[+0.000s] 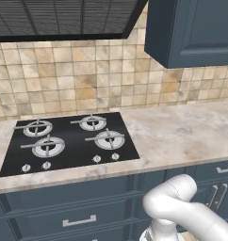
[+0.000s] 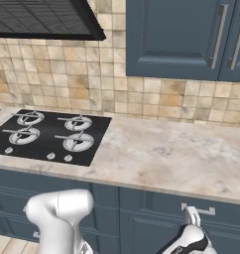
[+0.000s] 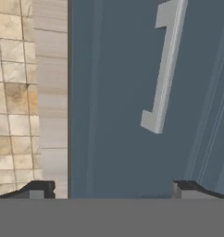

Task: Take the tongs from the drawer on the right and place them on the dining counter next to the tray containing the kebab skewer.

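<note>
The drawer [image 3: 118, 115] is a shut navy-blue front. In the hand view it lies close ahead, rolled on its side, with a silver bar handle [image 3: 162, 69] up and to the right. My gripper [image 3: 114, 190] is open, its dark fingertips [image 3: 37, 190] wide apart and nothing between them. From the right base, the gripper [image 2: 193, 221] sits low, just in front of the top right drawer [image 2: 226, 213] and below its handle [image 2: 197, 209]. The tongs, the dining counter and the tray with the kebab skewer are out of view.
A black hob [image 1: 71, 141] is set in the stone worktop [image 1: 182, 132] above the drawers. Navy wall cabinets [image 2: 181, 39] and a dark hood [image 1: 64, 19] hang over it. Lower navy drawers with bar handles [image 1: 79, 220] sit below, and my white arm [image 1: 182, 207] rises before them.
</note>
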Controlling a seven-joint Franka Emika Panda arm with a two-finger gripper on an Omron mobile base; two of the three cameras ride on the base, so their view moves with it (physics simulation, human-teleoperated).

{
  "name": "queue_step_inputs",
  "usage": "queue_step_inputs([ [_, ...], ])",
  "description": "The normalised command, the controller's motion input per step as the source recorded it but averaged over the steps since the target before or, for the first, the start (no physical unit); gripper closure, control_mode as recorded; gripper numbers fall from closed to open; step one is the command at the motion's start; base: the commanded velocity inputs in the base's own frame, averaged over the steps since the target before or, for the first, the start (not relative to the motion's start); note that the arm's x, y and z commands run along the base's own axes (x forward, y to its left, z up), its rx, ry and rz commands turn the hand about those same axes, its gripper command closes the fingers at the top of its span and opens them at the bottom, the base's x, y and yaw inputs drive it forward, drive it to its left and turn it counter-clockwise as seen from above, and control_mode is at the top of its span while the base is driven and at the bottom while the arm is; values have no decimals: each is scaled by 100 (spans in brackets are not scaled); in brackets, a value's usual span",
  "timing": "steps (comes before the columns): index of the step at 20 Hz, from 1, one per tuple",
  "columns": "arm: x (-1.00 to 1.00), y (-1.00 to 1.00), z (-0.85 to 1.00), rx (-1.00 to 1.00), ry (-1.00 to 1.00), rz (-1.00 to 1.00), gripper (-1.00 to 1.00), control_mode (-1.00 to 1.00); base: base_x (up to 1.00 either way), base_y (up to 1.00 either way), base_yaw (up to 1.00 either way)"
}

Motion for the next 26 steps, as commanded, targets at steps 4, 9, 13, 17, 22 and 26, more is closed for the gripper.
queue_step_inputs([
  [4,22,-6,-20,7,-9,-7,-100,-100,0,0,0],
  [9,18,-5,-21,7,-5,-9,-100,-100,0,0,0],
  [13,17,-5,-17,2,0,-9,-100,-100,0,0,0],
  [17,18,-13,-13,0,0,-9,-100,-100,0,0,0],
  [22,19,-15,-11,0,0,-8,-100,-100,0,0,0],
  [26,20,-13,-18,0,0,-6,-100,-100,0,0,0],
])
